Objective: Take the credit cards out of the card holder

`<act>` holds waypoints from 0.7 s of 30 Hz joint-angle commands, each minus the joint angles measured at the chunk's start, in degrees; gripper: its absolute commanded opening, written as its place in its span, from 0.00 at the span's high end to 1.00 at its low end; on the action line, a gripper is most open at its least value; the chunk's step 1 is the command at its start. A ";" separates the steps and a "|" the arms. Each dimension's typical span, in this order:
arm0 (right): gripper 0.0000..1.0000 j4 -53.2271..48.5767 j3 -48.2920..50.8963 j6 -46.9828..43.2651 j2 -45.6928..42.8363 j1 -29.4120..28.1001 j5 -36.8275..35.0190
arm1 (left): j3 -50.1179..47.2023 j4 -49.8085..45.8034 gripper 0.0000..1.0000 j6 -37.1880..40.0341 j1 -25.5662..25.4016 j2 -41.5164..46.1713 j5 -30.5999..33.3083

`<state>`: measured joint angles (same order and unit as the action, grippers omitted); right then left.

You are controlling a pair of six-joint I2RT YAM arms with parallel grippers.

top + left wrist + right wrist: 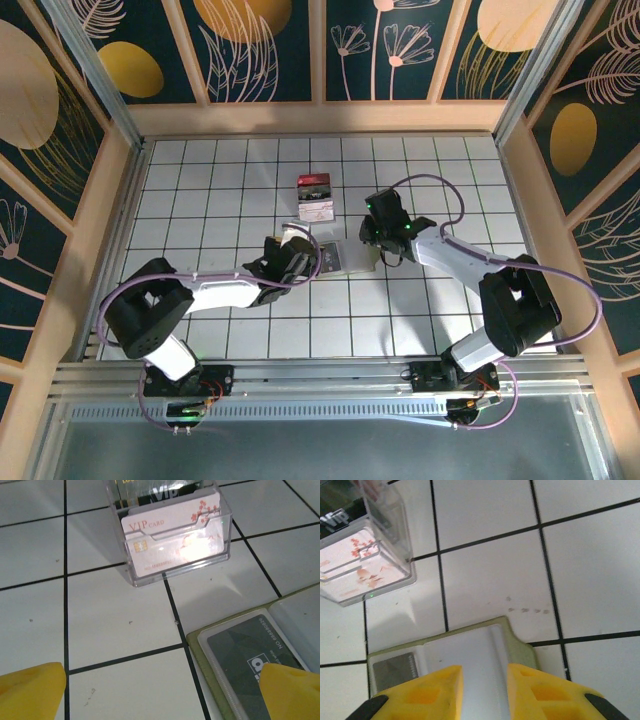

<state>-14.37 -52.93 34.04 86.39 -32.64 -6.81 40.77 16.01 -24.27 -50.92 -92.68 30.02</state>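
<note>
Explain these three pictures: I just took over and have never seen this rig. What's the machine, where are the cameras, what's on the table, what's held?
These are two robot arms bolted at the near edge of the table, each ending in a two-finger gripper with yellow fingertips. The wide picture looks down from above and behind them; the other two come from wrist cameras. On the white tiles lies the open olive-green card holder, a dark grey card in its clear pocket. Beyond it stands a clear plastic box with a white VIP card in front. The left gripper is wide open near the card, holding nothing. The right gripper straddles the holder's clear page; whether it pinches it I cannot tell.
</note>
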 commanded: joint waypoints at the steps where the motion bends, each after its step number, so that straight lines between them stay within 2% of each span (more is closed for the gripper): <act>1: 0.71 3.36 1.48 1.37 -0.17 -0.05 5.30 | 0.36 -0.96 0.01 -2.89 -0.20 -1.34 -0.18; 21: 0.73 6.43 0.91 1.29 3.37 -2.76 13.08 | 0.63 -0.90 0.01 -8.64 -0.12 -4.17 -0.71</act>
<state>-9.13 -52.18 34.92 88.58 -34.68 4.62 40.82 14.96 -31.03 -50.92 -96.09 28.97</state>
